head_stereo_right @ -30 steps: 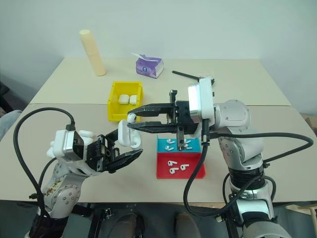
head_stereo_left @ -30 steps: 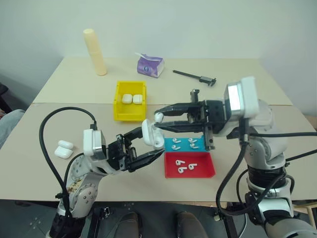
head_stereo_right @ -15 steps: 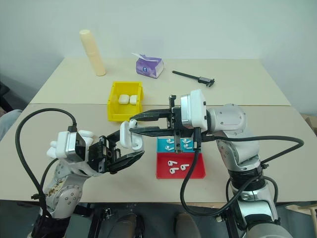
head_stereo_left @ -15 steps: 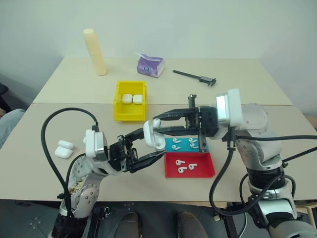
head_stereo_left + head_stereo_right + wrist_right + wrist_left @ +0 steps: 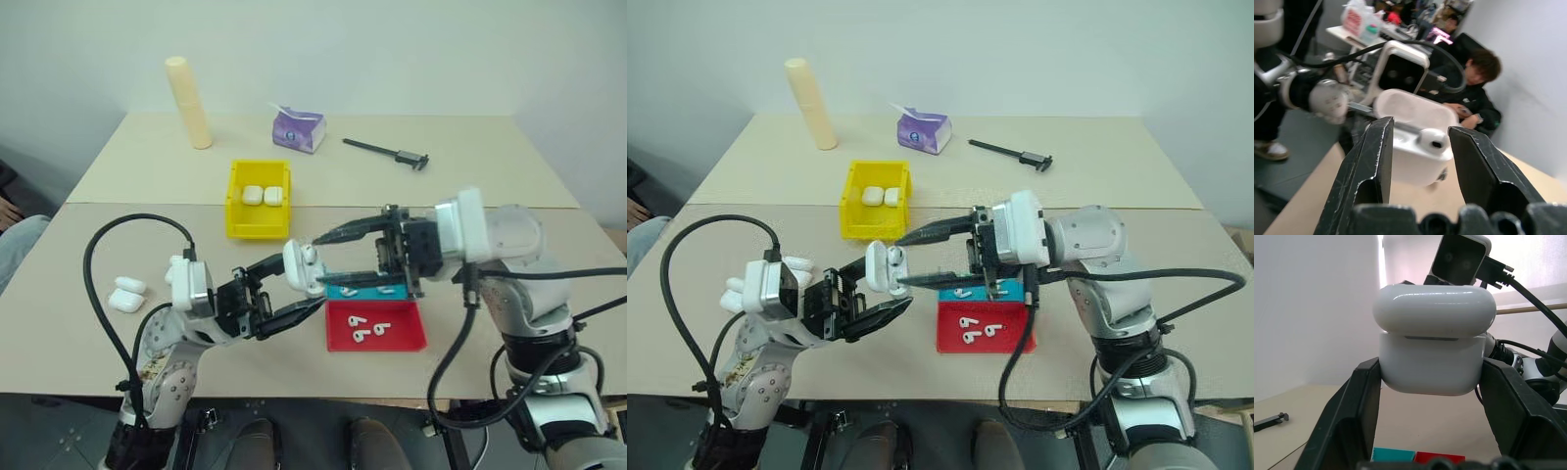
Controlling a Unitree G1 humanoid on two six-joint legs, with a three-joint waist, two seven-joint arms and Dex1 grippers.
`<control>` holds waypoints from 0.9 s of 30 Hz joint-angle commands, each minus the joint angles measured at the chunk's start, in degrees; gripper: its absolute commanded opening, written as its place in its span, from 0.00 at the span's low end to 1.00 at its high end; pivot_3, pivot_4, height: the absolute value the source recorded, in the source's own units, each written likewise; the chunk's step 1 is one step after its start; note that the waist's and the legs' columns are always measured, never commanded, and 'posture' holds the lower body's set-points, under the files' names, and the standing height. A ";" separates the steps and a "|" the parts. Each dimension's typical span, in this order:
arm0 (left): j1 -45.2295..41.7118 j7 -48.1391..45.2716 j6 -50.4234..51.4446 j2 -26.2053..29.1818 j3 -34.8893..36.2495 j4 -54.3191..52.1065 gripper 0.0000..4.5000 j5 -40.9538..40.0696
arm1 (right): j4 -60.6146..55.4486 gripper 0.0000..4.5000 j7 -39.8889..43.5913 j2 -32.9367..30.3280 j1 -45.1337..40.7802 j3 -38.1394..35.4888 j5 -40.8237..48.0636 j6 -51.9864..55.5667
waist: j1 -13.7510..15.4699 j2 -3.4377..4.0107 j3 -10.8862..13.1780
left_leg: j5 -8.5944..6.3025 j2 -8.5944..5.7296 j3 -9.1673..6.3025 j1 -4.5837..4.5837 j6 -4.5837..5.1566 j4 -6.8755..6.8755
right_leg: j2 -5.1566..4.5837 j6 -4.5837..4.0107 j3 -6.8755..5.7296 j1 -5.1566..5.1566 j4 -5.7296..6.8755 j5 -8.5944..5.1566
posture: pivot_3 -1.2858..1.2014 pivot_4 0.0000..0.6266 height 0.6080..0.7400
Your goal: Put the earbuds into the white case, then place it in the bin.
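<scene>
L gripper (image 5: 299, 291) fingers pinch white case (image 5: 303, 268); R gripper (image 5: 323, 262) fingers spread around earbud (image 5: 1431, 139), seemingly seated.

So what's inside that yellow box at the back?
Two closed white cases lie side by side on the floor of the yellow bin. Whether they contain earbuds cannot be seen, because their lids are shut.

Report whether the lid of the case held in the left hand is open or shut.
Open. The white case in the left hand has its lid flipped back, and an earbud sits in its exposed top between the right hand's fingers.
</scene>
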 commanded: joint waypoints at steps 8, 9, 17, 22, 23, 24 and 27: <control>9.49 -6.90 -11.26 5.63 6.20 8.15 0.61 6.73 | 21.35 0.50 8.51 -13.31 -20.52 12.09 -20.86 1.91 | -0.44 0.02 0.00 | 0.00 0.06 0.12 0.02 0.00 -0.07 | 0.01 -0.08 0.04 -0.16 -0.01 -0.03 | 0.52 0.24 1.00; 10.37 -7.18 -11.91 5.80 6.43 8.35 0.61 6.96 | 23.73 0.50 9.29 -13.30 -22.11 14.55 -24.44 -0.26 | -0.34 0.02 0.00 | 0.00 0.06 0.15 0.00 0.00 -0.07 | 0.00 -0.08 0.06 -0.19 -0.01 -0.04 | 0.52 0.24 1.00; 13.29 -3.95 -14.53 3.90 4.94 6.57 0.61 10.09 | 40.98 0.50 11.85 -7.31 -29.88 27.90 -42.92 -14.03 | -0.03 0.04 0.02 | -0.01 0.05 0.41 -0.14 0.01 -0.06 | -0.04 -0.08 0.00 -0.28 -0.01 -0.03 | 0.52 0.24 1.00; 14.64 -2.97 -15.38 3.56 4.16 5.69 0.61 11.12 | 46.70 0.50 10.36 -5.71 -29.74 30.76 -49.60 -22.47 | -0.01 0.04 0.02 | -0.01 0.03 0.44 -0.19 0.01 -0.04 | -0.08 -0.06 -0.02 -0.28 -0.02 -0.02 | 0.52 0.24 1.00; 14.76 -2.86 -15.53 3.68 4.25 5.68 0.61 11.31 | 47.60 0.50 10.18 -5.28 -29.77 30.83 -50.34 -23.24 | -0.04 0.04 0.02 | -0.01 0.03 0.45 -0.19 0.01 -0.04 | -0.08 -0.06 -0.02 -0.29 -0.01 -0.02 | 0.52 0.24 1.00; 14.80 -2.81 -15.64 3.78 4.34 5.72 0.61 11.37 | 48.33 0.50 10.11 -4.85 -29.77 30.76 -50.83 -23.77 | -0.07 0.04 0.02 | -0.01 0.04 0.45 -0.18 0.01 -0.04 | -0.07 -0.07 -0.02 -0.29 0.00 -0.02 | 0.52 0.24 1.00; 14.99 -2.39 -15.89 4.04 4.40 5.60 0.61 11.74 | 50.11 0.50 9.67 -3.90 -29.65 30.79 -52.77 -25.18 | -0.32 0.04 0.02 | 0.00 0.08 0.45 -0.12 0.01 -0.05 | -0.05 -0.11 -0.01 -0.28 0.03 0.00 | 0.52 0.24 1.00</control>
